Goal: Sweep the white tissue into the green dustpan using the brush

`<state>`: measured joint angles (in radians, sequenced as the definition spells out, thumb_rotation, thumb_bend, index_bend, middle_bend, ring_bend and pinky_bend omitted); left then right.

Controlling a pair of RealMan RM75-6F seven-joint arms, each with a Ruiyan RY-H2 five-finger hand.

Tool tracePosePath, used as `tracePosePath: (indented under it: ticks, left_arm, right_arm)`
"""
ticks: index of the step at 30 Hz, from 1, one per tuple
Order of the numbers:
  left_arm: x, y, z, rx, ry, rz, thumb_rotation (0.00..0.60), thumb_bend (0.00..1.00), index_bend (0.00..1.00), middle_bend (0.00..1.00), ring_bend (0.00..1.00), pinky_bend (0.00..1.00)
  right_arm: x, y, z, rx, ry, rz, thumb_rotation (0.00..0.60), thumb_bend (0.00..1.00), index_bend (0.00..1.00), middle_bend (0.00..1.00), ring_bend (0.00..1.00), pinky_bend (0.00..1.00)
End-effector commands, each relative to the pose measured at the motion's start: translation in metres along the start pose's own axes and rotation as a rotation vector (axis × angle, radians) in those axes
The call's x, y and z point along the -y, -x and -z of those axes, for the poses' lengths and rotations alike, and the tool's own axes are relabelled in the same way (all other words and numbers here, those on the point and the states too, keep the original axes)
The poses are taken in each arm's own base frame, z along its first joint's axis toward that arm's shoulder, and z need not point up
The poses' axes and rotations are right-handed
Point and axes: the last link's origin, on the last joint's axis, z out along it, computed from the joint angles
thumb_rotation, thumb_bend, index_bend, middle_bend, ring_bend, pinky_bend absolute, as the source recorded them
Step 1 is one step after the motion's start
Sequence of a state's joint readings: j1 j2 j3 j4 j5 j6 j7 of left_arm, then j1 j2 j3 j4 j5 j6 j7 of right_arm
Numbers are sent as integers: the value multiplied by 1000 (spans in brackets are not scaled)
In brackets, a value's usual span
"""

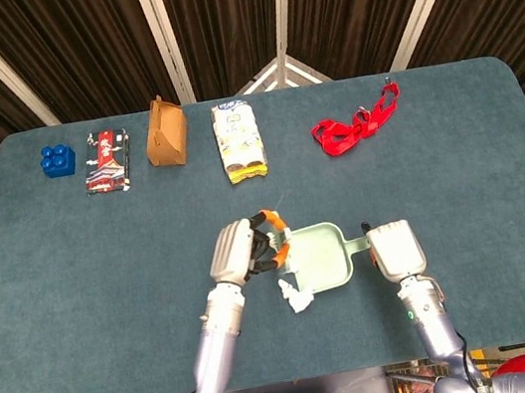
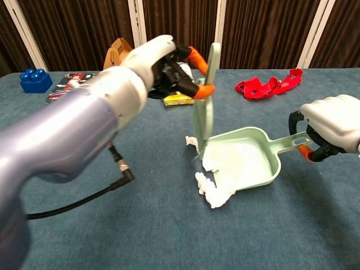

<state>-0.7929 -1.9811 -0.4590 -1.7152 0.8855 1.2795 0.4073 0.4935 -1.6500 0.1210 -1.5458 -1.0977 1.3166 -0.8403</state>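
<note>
Mid-sweep: left hand (image 2: 160, 64) gripped the pale green brush (image 2: 205, 107) upright at the light green plastic dustpan (image 2: 247, 157) mouth, right hand (image 2: 332, 126) clasped its handle, crumpled white tissue (image 2: 214, 188) straddled the lip, likely needing another inward stroke.

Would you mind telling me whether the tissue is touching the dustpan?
Touching. The chest view shows the white tissue draped over the front lip of the green dustpan, partly inside and partly on the table.
</note>
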Motion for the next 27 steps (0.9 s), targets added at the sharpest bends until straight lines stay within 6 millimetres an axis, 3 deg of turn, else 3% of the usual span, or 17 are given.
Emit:
tracePosePath:
  ticks: [1,11,27]
  left_arm:
    - [15,-6,13,34,-34,-7,600,604,791,1000,1000,1000]
    - [8,2,35,112,-88,96,600,608,791,1000,1000,1000]
    - [4,0,34,101,-137,127,600,615,791,1000,1000,1000]
  right_arm:
    - [1,0,2,0,0,-1,600,517,541,853,843,796]
    - [7,-1,5,4,-9,8,600,516,541,853,843,796]
    - [10,0,-4,3,5,14,600,517,541,853,843,796]
